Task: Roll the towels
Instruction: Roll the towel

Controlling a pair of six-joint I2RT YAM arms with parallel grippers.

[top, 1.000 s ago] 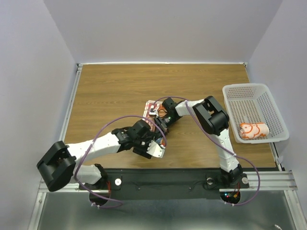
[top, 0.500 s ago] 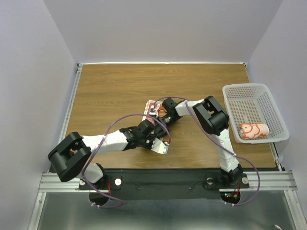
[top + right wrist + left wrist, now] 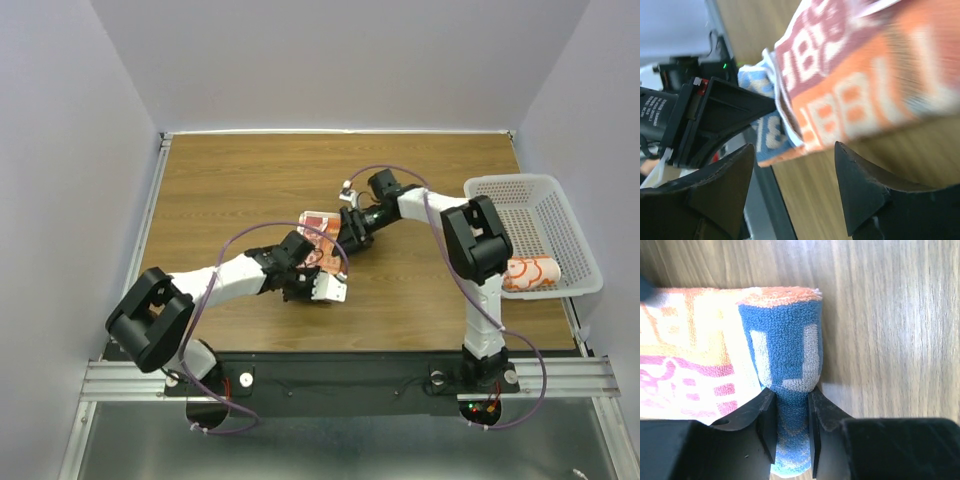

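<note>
Two towels are in view: one on the table and one in the basket. The loose towel [image 3: 318, 222] lies near the middle of the wooden table [image 3: 230, 190]. It has red, orange and blue bands with white lettering. The left gripper [image 3: 312, 262] has its jaws closed tight on a rolled blue-and-white end of it. The left wrist camera shows the pinch plainly: the roll stands up from between the two black fingers, and the rest of the cloth spreads flat to one side.

The right gripper [image 3: 348, 238] sits just beside the towel's other side with its jaws standing apart and nothing clamped between them. From its wrist camera the towel's edge is blurred, just ahead of the spread fingers, with the left gripper's black body behind it.

The rolled towel [image 3: 528, 272] rests at the near end of the single white perforated basket [image 3: 515, 180], which stands at the table's right edge.

From above, both grippers cover part of the loose towel, leaving its far end and much of its middle clear. The right arm's dark elbow joint overlaps the basket's left side. Two purple cables [image 3: 225, 262] loop along the arms, one per arm.
</note>
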